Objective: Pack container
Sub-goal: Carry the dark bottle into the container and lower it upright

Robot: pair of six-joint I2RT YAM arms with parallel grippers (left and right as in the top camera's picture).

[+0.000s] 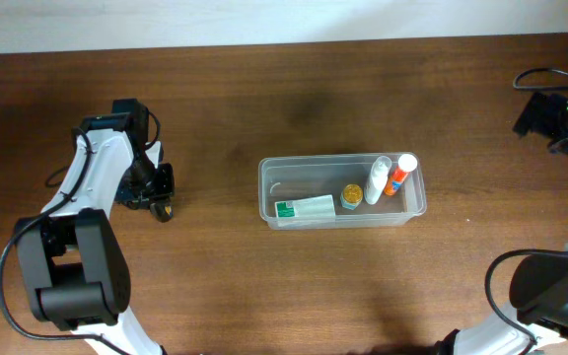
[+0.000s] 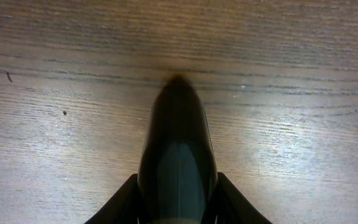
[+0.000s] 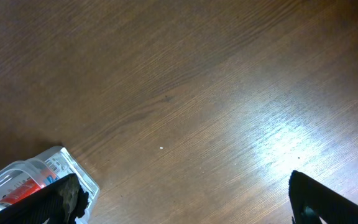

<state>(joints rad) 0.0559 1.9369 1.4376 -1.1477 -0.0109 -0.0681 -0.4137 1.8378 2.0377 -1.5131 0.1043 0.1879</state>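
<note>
Left pincer closed; container holds two bottles, one box, one jar.

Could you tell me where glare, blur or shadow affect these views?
Overhead view: even and sharp, a faint dark patch on the table beyond the container. Left wrist view: the object in the left gripper is a dark, out-of-focus mass over pale, washed-out wood. Right wrist view: bright glare on the wood at frame right; the fingers of the right gripper sit dark and soft in the bottom corners.
</note>
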